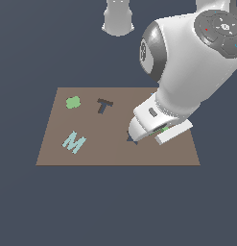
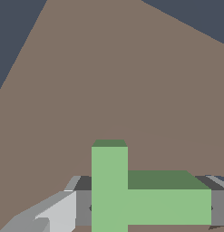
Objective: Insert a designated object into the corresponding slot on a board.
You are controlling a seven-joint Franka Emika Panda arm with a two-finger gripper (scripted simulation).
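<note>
The jaws were closed on the green T (image 2: pixel 145 206), low over the board (image 1: pixel 57 144), so it could travel to the T slot (image 1: pixel 104 105).

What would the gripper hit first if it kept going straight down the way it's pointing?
Most likely the green T block between its fingers, then the brown board underneath. Exact height above the board is unclear.

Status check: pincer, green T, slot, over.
Pincer shut on green T-shaped block, low over brown board. Dark T-shaped slot empty, apart toward exterior view's left. Nothing between them.
</note>
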